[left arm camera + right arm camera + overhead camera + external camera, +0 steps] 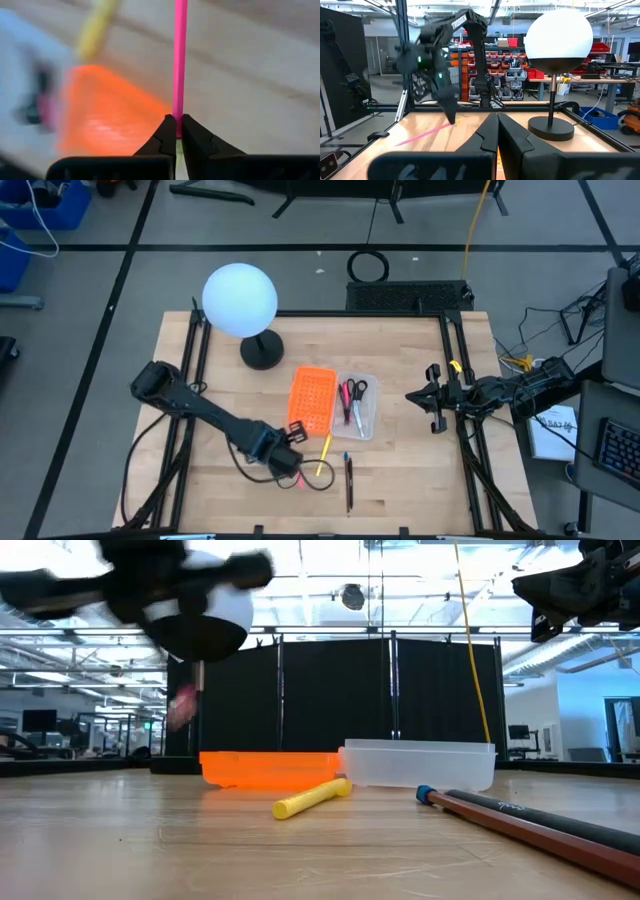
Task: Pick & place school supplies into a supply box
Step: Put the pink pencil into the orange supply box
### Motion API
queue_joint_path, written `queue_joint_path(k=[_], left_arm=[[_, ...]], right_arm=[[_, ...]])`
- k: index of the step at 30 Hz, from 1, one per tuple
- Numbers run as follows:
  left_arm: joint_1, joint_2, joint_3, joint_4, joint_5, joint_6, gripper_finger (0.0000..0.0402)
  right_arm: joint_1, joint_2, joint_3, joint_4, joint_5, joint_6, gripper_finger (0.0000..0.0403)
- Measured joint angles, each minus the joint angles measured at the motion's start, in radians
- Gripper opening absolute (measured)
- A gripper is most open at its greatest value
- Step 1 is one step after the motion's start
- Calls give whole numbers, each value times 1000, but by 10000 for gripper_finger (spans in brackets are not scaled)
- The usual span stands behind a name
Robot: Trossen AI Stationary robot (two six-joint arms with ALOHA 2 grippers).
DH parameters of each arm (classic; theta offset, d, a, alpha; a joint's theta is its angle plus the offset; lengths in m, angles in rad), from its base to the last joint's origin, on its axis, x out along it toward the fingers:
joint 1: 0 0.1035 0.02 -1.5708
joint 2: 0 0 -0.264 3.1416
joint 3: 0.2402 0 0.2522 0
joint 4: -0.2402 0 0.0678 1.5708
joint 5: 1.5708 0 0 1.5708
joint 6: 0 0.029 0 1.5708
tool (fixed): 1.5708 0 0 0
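The left gripper (176, 134) pinches the end of a pink pen (179, 60) between its fingers, and the pen sticks straight out from the tips. In the high view this gripper (290, 463) is near the front of the table (410, 470), in front of the orange tray (312, 400). The clear box (370, 416) lies just right of the orange tray and touches it or nearly so. Inside the box are scissors (355, 390) with black handles and some thin pens. A yellow pen (325, 455) lies on the table in front of the orange tray, just right of the left gripper. Two dark pens (348, 480) lie a little right of the yellow one. The right gripper (434, 398) waits right of the box, well apart from it, fingers pressed together and holding nothing. A lamp (241, 300) with a white globe stands behind the orange tray.
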Motion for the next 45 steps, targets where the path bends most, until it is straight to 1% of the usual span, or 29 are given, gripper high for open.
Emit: queue_joint_path(k=[3,5,9,10,12,16,18,22,25,32,36,39,45], left_arm=[[34,0,78,3,-73,170,26],[65,0,111,39,-110,306,26],[152,-1,156,154,-130,520,12],[177,-2,159,191,-117,562,10],[233,-2,160,245,-54,636,10],[350,10,159,321,44,764,25],[404,25,159,366,93,819,27],[483,65,159,470,224,890,14],[517,113,159,521,271,955,9],[543,241,159,612,283,1085,31],[557,281,159,633,273,1160,21],[575,291,159,635,271,1177,4],[627,291,159,691,316,1161,10]], right_arm=[[0,0,0,0,0,0,0],[0,0,0,0,0,0,0],[0,0,0,0,0,0,0],[0,0,0,0,0,0,0],[0,0,0,0,-1,0,0],[0,0,0,0,-1,-21,0],[0,0,0,-1,-1,-22,0],[0,0,0,-26,-6,-6,0],[0,0,0,-29,-6,28,0],[0,0,0,7,-4,-51,0],[0,0,0,7,-1,-56,0],[0,0,0,7,-1,-77,0],[0,0,0,8,0,-109,0]])
